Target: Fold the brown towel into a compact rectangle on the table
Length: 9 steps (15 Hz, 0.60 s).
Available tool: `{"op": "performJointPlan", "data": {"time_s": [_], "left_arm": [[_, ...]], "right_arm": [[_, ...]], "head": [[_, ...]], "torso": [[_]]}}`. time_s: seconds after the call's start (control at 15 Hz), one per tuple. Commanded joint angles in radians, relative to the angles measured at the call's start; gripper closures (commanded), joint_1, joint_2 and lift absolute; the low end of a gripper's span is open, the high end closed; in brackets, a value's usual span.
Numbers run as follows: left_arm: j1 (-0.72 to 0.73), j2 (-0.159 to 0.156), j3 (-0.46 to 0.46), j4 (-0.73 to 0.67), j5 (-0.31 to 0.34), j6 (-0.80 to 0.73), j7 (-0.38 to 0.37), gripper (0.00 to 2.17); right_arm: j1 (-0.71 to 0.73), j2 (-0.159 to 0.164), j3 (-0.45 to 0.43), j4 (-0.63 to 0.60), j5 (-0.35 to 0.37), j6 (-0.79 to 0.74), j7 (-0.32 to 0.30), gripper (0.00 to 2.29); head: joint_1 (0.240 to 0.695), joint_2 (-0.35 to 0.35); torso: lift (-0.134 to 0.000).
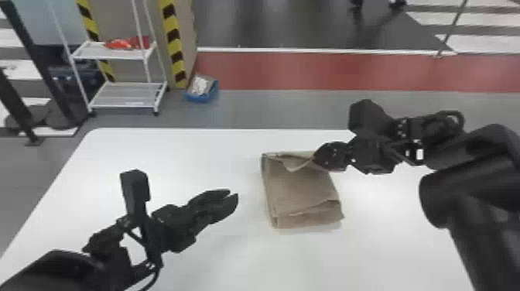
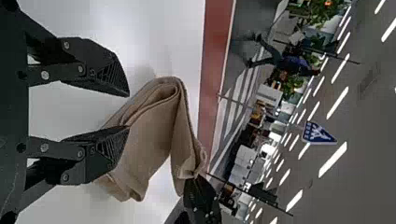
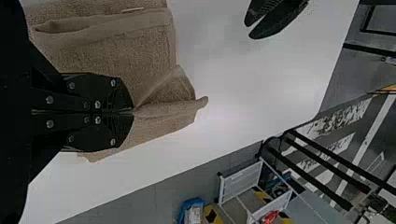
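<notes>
Fingers of R gripper [image 3: 132, 111] together, clamped on towel [image 1: 301, 189] at its 1 o'clock edge, head view. L gripper [image 1: 234, 194] at 9 o'clock of towel, fingers apart, nothing held. Towel: folded, on table [image 1: 174, 154], w/ loose flap [image 1: 293, 164] at 12 o'clock & layered edge at 6 o'clock. Handling (est.): light, soft, limp, not fragile; slip risk low, but layers may shift if dragged. Rec. hold pts: flap tip for tucking; layered edge, full stack, for turning

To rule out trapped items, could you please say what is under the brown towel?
The brown towel rests on the white table; anything trapped between them would be covered, so I cannot tell.
</notes>
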Motion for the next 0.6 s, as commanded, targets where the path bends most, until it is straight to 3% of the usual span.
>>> {"op": "performJointPlan", "data": {"time_s": [0.0,0.33,0.53], "left_arm": [[-0.021,-0.019,-0.033,0.002,-0.006,0.011,0.006,1.71],[-0.087,-0.063,-0.118,0.058,-0.023,0.008,0.015,1.71],[-0.115,-0.098,-0.164,0.087,-0.036,0.008,0.009,1.71]], "right_arm": [[0.012,-0.001,-0.004,-0.013,-0.009,0.009,0.008,1.40],[0.053,-0.004,-0.012,-0.077,-0.041,0.028,0.018,1.40],[0.084,-0.025,-0.044,-0.093,-0.061,0.028,0.021,1.40]], "head": [[0.695,-0.042],[0.695,-0.081],[0.695,-0.121]], "torso": [[-0.124],[-0.124],[-0.124]]}}
